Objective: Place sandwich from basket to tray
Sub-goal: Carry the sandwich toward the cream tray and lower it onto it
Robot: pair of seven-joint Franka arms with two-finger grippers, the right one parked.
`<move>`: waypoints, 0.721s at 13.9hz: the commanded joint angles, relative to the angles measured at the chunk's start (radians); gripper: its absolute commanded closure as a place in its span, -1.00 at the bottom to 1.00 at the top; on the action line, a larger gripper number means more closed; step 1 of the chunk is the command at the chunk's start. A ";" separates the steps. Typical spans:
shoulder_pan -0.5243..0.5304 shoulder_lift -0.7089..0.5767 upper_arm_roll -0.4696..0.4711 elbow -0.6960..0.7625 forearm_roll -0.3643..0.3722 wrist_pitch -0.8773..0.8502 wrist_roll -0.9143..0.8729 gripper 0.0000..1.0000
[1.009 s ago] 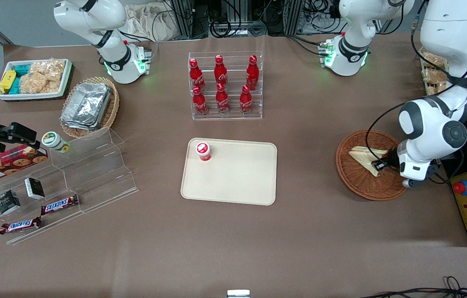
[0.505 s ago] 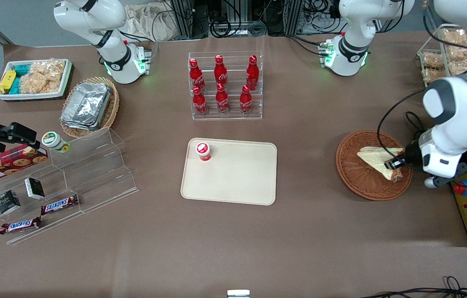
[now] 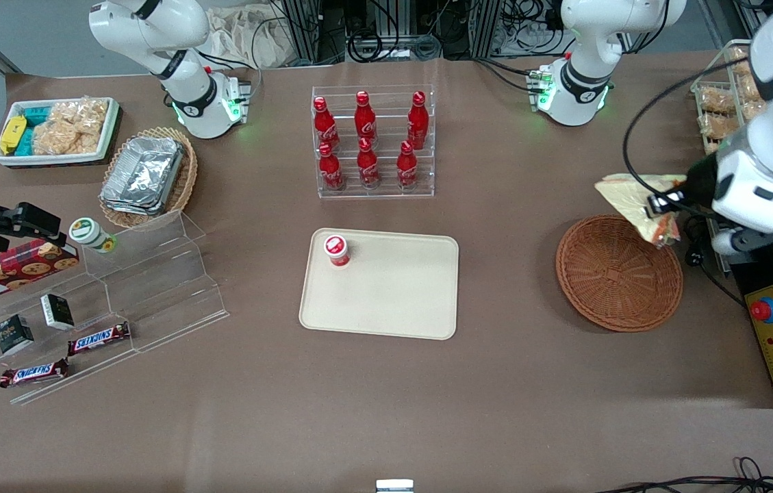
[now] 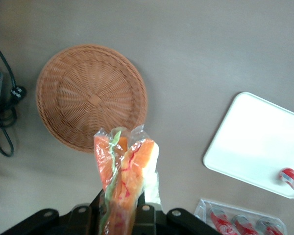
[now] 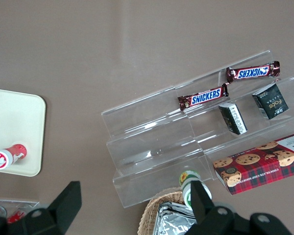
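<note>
Gripper (image 3: 663, 203) hangs in the air above the table, over the rim of the basket (image 3: 619, 274) on the edge farther from the front camera, its fingers pinched on the sandwich (image 3: 636, 198). From the wrist, the gripper (image 4: 121, 205) shows its dark fingers (image 4: 99, 201) pressed against the wrapped sandwich (image 4: 125, 171), whose orange and green cut edge faces up toward the wrist camera.

Table (image 3: 386, 383) is brown and carries everything else. An acrylic stepped stand (image 3: 153, 287) sits toward the parked arm's end, with two Snickers bars (image 3: 98, 338), two small dark boxes (image 3: 56, 311), a cookie box (image 3: 13, 270) and a green-lidded cup (image 3: 92, 234) on or by it. The tray (image 3: 386, 301) lies near the middle of the table, well apart from the basket, with a red-capped cup (image 3: 336, 250) standing in the corner farthest from the basket and from the front camera. The bottle rack (image 3: 374, 140), farther from the camera than the tray, holds six red cola bottles (image 3: 366, 164). The basket sits toward the working arm's end with nothing in it. A tan basket of foil trays (image 3: 146, 174) and a white bin of snacks (image 3: 57, 130) stand toward the parked arm's end. A yellow control box with a red button (image 3: 763, 310) lies just beside the basket.
</note>
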 commanded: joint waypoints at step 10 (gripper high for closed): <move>-0.119 0.399 -0.290 0.135 0.123 0.132 -0.275 0.50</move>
